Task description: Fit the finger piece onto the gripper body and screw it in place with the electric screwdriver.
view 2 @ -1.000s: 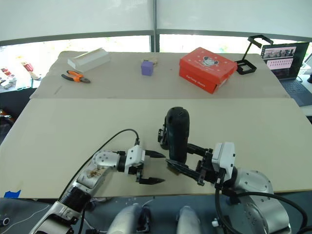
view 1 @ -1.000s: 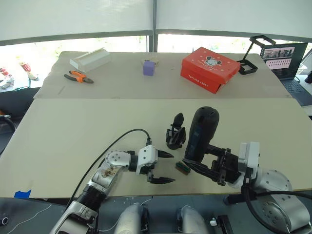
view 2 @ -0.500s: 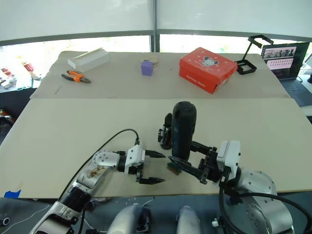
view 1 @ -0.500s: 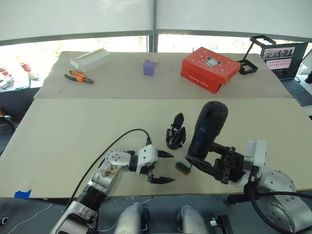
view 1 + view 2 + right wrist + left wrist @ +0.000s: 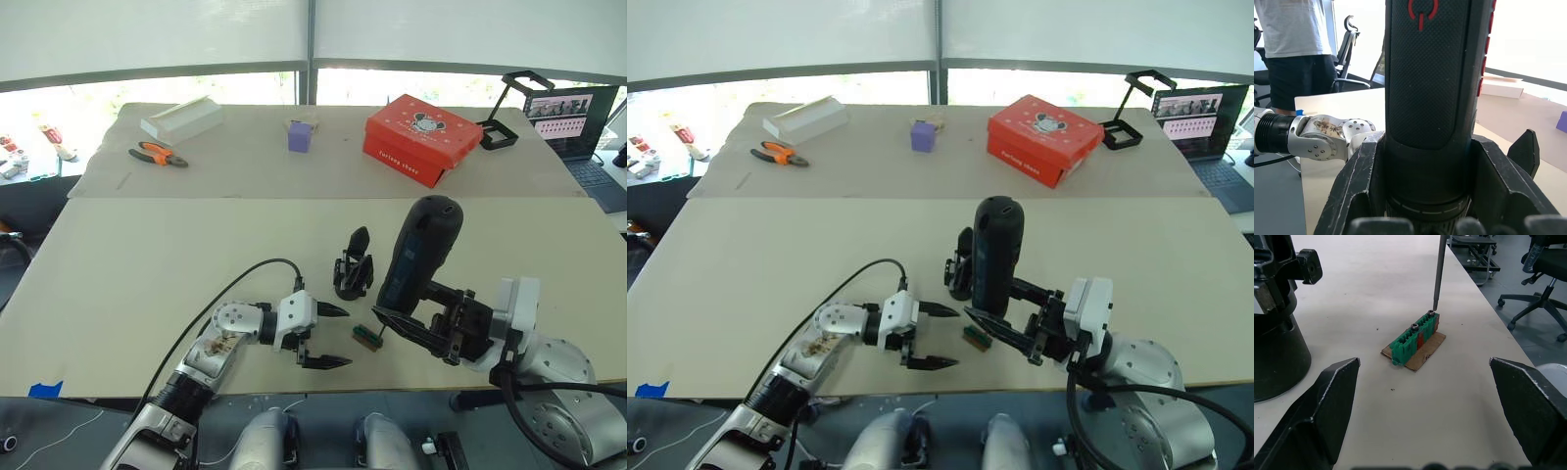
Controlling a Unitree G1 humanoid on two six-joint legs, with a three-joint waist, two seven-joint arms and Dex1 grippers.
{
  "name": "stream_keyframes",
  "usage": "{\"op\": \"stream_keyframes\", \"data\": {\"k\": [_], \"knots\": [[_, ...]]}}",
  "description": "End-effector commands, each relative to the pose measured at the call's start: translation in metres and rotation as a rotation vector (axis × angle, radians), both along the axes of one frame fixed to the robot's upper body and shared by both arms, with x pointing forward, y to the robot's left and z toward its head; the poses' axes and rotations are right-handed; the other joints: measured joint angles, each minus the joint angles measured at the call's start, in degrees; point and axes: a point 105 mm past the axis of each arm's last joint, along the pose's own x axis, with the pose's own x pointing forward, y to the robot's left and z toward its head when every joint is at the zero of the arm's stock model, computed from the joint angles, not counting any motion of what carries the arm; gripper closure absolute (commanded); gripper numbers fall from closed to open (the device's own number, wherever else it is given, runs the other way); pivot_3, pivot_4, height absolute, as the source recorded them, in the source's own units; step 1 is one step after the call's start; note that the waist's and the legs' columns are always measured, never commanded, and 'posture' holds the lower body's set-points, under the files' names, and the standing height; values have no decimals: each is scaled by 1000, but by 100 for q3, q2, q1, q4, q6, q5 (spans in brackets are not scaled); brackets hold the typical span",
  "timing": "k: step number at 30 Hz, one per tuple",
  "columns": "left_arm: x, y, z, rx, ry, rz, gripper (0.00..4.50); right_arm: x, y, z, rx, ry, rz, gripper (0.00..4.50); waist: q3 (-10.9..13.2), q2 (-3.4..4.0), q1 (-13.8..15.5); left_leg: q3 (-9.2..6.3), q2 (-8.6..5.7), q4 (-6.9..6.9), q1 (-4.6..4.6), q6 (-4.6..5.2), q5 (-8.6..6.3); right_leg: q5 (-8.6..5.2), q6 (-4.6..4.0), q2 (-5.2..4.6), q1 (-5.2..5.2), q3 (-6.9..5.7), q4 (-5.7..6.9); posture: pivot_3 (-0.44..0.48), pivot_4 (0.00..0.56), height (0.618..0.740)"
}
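On the far part of the table, at about 10 o'clock, lie the orange pliers (image 5: 157, 154) and a white box (image 5: 182, 119); they have no part in this work.

Closer to me, at about 7 o'clock, the left gripper (image 5: 324, 336) rests low over the table with its two black fingers spread wide and nothing between them. It points toward the small green block (image 5: 1415, 337), which sits on a brown card near the front edge.

Just beyond this block, near the middle of the table, stands the gripper body (image 5: 353, 265), upright, with one pointed black finger (image 5: 358, 240) sticking up from it. I cannot tell if this is the finger piece already fitted or a part of the body itself.

At about 4 o'clock the right gripper (image 5: 423, 323) is clamped around the electric screwdriver (image 5: 418, 251), holding it by the lower part, nearly upright and a little tilted. The thin metal bit (image 5: 1438, 270) comes down to a screw head on the top of the green block and seems to touch it.

I judge the step in hand to be picking up a screw with the bit. The next move calls for a straight lift without shaking, then carrying the bit toward 11 o'clock to the gripper body.
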Motion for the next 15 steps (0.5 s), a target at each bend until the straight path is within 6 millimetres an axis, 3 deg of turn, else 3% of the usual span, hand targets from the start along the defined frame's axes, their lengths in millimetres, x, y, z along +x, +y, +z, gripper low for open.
{"op": "stream_keyframes", "data": {"k": [1, 15], "knots": [[-3, -1, 0, -6, 9, -2, 0, -6, -1, 17, 19, -91, 5, 2585, 0, 0, 0, 0, 0, 0, 0, 0, 0, 0, 0, 0, 0, 0, 0, 0, 150, 740], [-3, -2, 4, -6, 9, -6, 0, -7, -3, 17, 12, -88, 0, 2585, 0, 0, -2, 0, 0, 0, 0, 0, 0, 0, 0, 0, 0, 0, 0, 0, 150, 740]]}}
